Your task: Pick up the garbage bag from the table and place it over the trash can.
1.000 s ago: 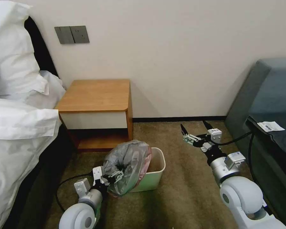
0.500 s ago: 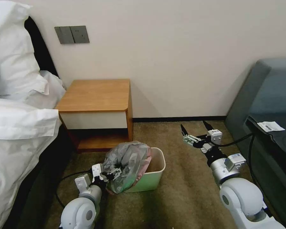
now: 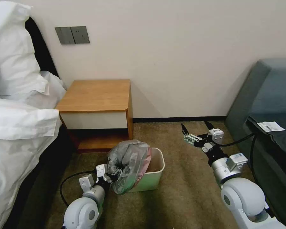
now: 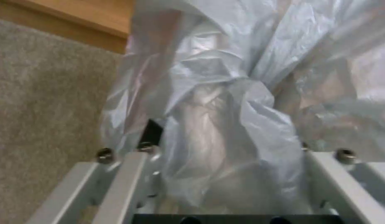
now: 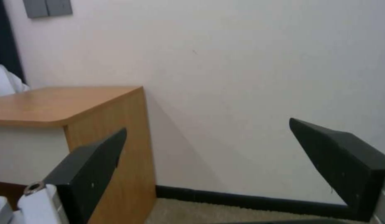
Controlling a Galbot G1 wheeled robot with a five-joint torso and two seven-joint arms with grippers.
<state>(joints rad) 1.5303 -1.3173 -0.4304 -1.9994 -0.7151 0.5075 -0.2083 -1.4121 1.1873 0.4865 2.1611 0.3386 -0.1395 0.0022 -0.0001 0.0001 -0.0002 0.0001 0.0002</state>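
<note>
The garbage bag (image 3: 128,163), crinkly grey plastic with a pink tint, hangs bunched over the left end of the trash can (image 3: 154,175) and down its near-left side. My left gripper (image 3: 117,174) is low by the bin's left side, closing on the garbage bag (image 4: 217,124); the plastic bulges between its fingers (image 4: 117,177) and hides the tips. The bin's right half shows its cream inside. My right gripper (image 3: 196,128) hovers open above the carpet to the right of the bin, holding nothing. Behind the bin stands the table (image 3: 97,95), its top bare.
A bed with white bedding (image 3: 19,127) lines the left side. A dark grey sofa (image 3: 270,105) with a paper slip (image 3: 270,126) fills the right. Open carpet (image 3: 181,190) lies between bin and sofa. The left arm's cable (image 3: 70,183) loops on the floor.
My left gripper has sunk slightly and begun closing on the bag. The right gripper has barely moved and stays open.
</note>
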